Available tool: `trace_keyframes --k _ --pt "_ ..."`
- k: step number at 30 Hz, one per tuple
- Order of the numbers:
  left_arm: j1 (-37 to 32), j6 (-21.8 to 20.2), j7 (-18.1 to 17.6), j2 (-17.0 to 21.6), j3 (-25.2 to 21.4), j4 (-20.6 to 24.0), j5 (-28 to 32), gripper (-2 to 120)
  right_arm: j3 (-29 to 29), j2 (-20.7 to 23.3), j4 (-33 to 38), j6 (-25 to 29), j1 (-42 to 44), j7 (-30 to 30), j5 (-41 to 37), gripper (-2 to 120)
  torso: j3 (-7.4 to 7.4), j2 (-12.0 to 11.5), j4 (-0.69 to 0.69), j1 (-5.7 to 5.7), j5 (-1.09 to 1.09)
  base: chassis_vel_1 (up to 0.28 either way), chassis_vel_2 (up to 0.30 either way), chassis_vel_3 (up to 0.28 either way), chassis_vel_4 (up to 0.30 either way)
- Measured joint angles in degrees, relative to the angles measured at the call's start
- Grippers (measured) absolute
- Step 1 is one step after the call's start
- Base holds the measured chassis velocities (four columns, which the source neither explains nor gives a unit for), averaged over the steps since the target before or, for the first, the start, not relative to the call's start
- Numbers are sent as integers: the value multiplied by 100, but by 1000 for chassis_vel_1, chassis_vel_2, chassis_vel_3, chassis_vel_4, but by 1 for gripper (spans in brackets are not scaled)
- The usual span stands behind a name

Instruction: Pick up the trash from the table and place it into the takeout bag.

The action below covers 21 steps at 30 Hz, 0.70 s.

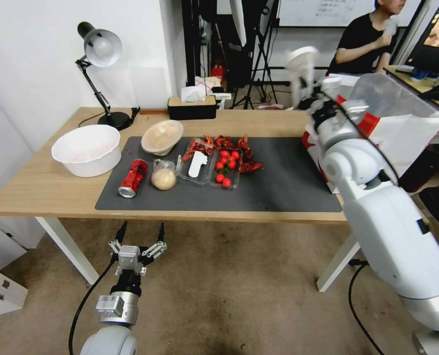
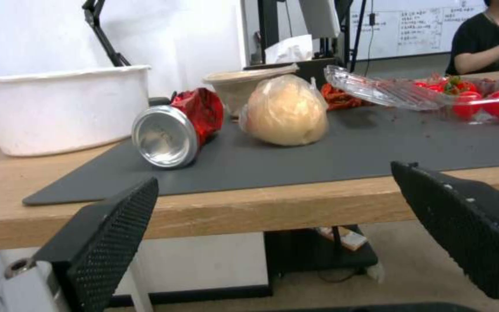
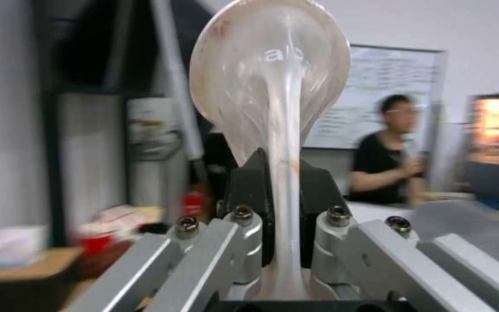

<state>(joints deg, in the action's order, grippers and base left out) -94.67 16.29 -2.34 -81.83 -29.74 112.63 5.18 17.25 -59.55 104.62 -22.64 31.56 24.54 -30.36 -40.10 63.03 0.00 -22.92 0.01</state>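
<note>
We see the counter [image 1: 47,187], a long light-wood top on white legs, carrying a large dark grey mat [image 1: 283,177] across its middle. The takeout bag [image 1: 406,128] stands upright at the right end of the counter, its mouth open, red and white panels visible behind the right arm. A white bowl [image 1: 87,149] sits on bare wood at the left end, just beside the mat. On the mat we note, from left to right: the crushed red can [image 1: 133,178] lying on its side, the clear bag with beige bun [image 1: 163,176] just beside it, and an open clear tray [image 1: 214,170] holding small red tomatoes, with red scraps behind it. The shallow beige bowl [image 1: 162,136] rests tilted at the mat's far edge, behind the bun. The right hand [image 1: 310,81] is raised above the counter near the takeout bag, its fingers [image 3: 319,190] pinching a crumpled clear plastic cup [image 3: 273,82], mouth upward. The left hand [image 1: 141,235] hangs below the counter's near edge, in front of the can, fingers spread and holding nothing.
</note>
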Motion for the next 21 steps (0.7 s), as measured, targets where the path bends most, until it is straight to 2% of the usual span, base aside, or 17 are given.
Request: trace_keyframes --k 5,10,19,21 --pt "2 6 -2 1 -5 0 6 100 228 191 -76 -116 -106 354 -157 4 0 0 0 0 0 0 0 0 0" --pt "3 9 -3 4 -9 0 14 100 333 328 -218 -140 -163 409 -280 4 0 0 0 0 -1 0 0 0 0" --pt "4 9 -3 9 -10 1 21 100 400 429 -339 -146 -178 427 -387 11 0 0 -1 0 0 0 0 0 0" --pt "10 11 -3 19 -10 0 26 100 454 501 -459 -115 -172 456 -418 33 0 0 0 0 0 0 0 0 0"
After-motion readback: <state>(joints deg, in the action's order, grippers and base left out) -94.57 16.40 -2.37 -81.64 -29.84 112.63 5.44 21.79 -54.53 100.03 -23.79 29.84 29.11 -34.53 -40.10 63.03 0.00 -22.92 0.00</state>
